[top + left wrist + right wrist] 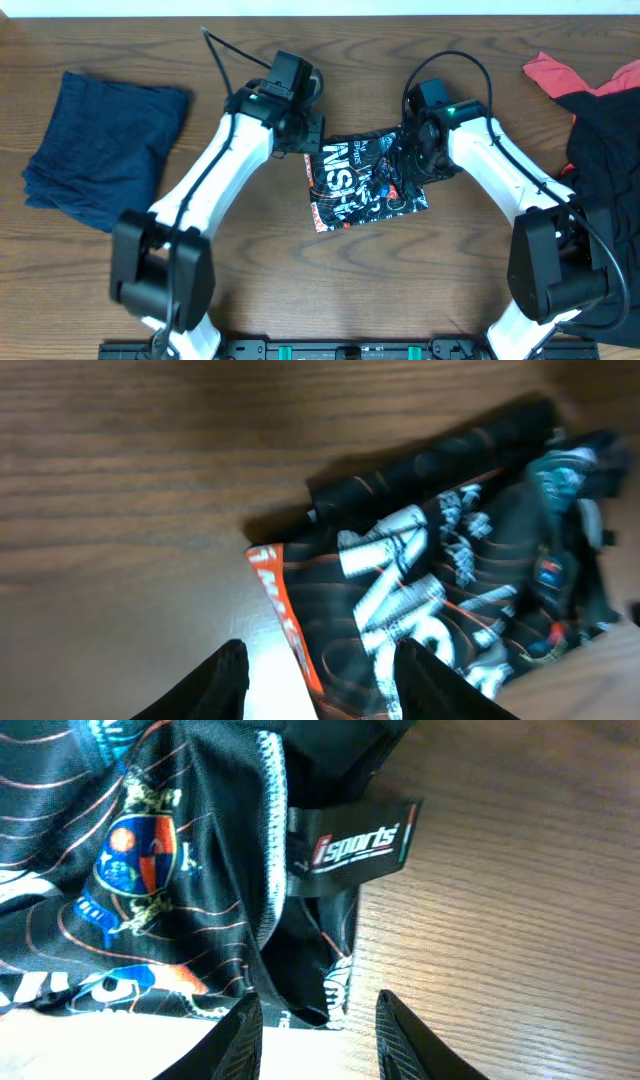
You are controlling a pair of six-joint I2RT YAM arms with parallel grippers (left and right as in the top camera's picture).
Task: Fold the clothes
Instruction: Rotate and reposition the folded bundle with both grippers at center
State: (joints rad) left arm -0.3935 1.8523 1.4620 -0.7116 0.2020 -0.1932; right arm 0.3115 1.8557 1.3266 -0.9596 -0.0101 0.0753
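One jersey: a black short-sleeved top with thin orange contour lines is seen bunched into a small, rough packet at the middle of the desk.
Lettering: big white letters are turned face up, and an orange band is run along the packet's left edge.
Crest: a blue and orange badge is caught close up in the right wrist view, with a black "isports" tag stuck out over the wood just beside it.
Right gripper: it is set low over the jersey's right half. The jaws are parted and released, with dark cloth seen past the fingers and nothing pinched.
Left gripper: it is held at the jersey's upper left corner. The jaws are stood apart, the orange band is seen running into the gap, and no clamp on the cloth is made out.
Navy garment: it is laid in a rough stack at the far left of the desk, well apart from the jersey.
Red garment and black garment: both are heaped at the right edge, touching, and partly cut off by the frame.
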